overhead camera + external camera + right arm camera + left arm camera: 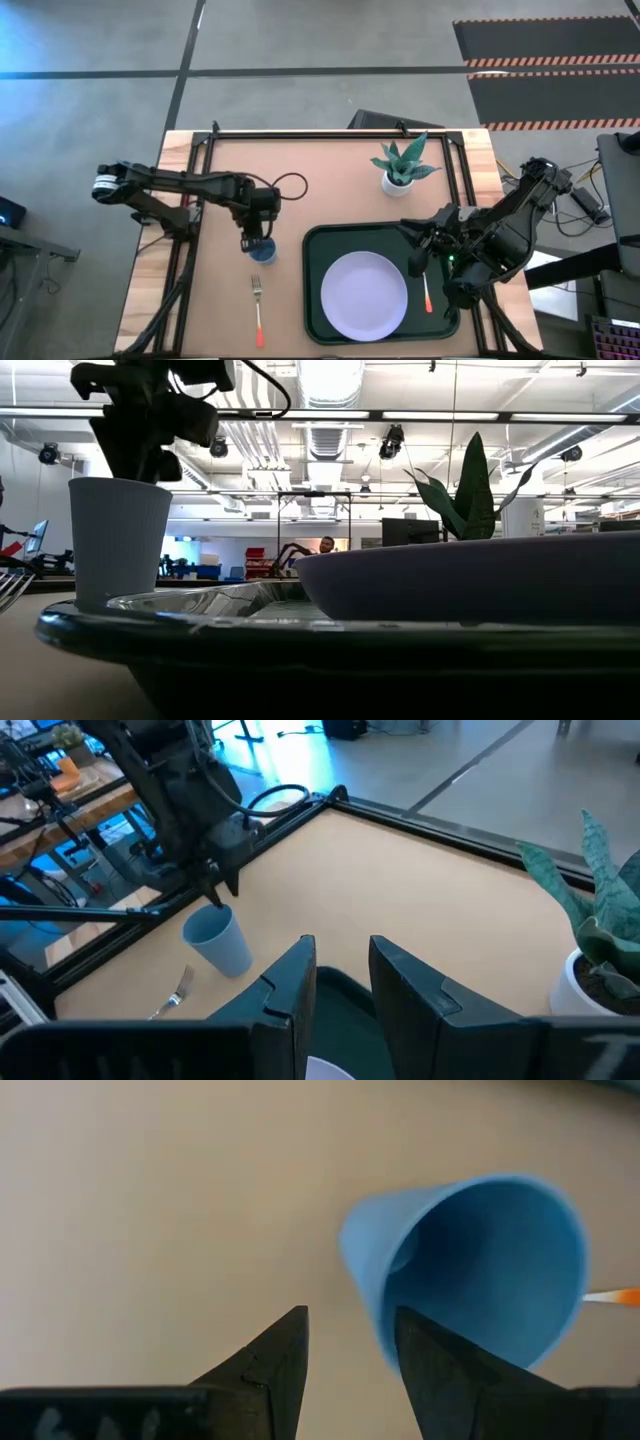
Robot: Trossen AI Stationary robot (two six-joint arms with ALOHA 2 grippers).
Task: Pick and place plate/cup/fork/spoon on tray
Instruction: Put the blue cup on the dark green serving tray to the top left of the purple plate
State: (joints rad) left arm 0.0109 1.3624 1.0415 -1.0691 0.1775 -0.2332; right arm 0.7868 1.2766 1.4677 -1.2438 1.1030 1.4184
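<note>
The blue cup (265, 254) stands upright on the table just left of the dark green tray (315, 270). My left gripper (253, 241) is open, pointing down at the cup's rim. In the left wrist view (350, 1340) one finger overlaps the cup (480, 1260) and the other is outside it. The lavender plate (364, 295) lies in the tray, with the spoon (427, 292) lying flat beside it on the tray's right part. The fork (258, 310) lies on the table near the front edge. My right gripper (415, 258) is open and empty above the tray's right part. My left gripper comes at the cup from above, pointing down. One finger (450, 1375) stands in front of the rim's near side (372, 1315) and hides it. I cannot tell whether it touches the cup. The cup's base is on the table.
A white pot with a green plant (400, 165) stands behind the tray at the far right. A black frame runs along the table's left, far and right sides. There is bare table between the cup and the far edge.
</note>
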